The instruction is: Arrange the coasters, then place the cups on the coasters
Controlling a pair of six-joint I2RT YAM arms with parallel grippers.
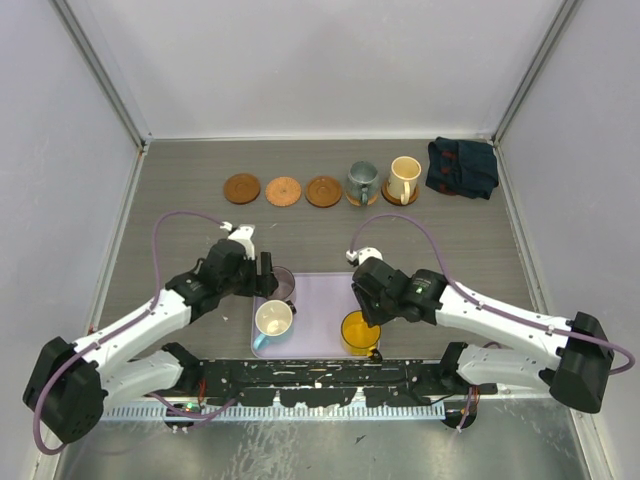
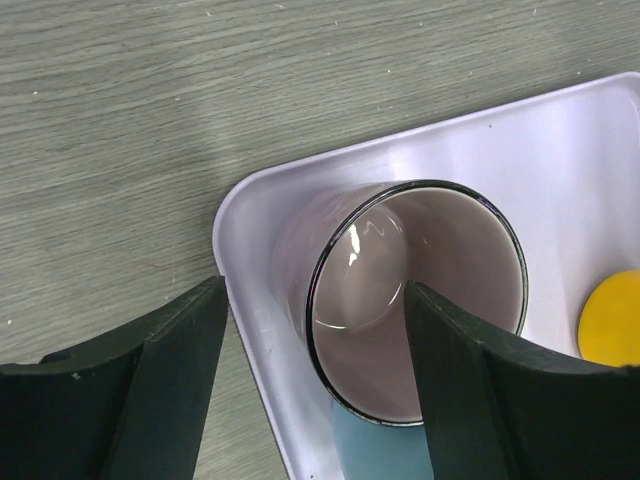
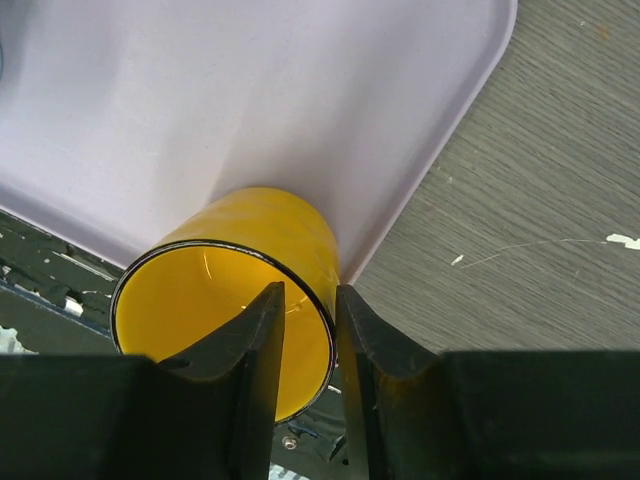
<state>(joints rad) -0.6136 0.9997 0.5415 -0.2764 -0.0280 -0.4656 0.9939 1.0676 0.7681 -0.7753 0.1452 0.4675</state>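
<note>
**Both pincers down in the tray, a cup each, three coasters bare**

You're on the cup-fetching step. Your left pincer (image 2: 315, 290) stands apart, one finger outside the tray (image 2: 560, 150) and one over the mouth of the purple cup (image 2: 440, 260) in the far left corner. Your right pincer (image 3: 310, 300) sits nearly together either side of the rim of the yellow cup (image 3: 270, 235) at the near right corner, and I can't tell if it bites. Next, I'd say: pinch each wall firmly, lift clear of the tray lip, carry to the bare coasters (image 1: 283, 191) across the counter (image 2: 200, 100). Neither handle shows in the wrist views, and the blue-and-cream cup (image 1: 272, 320) is just a sliver there.
</note>
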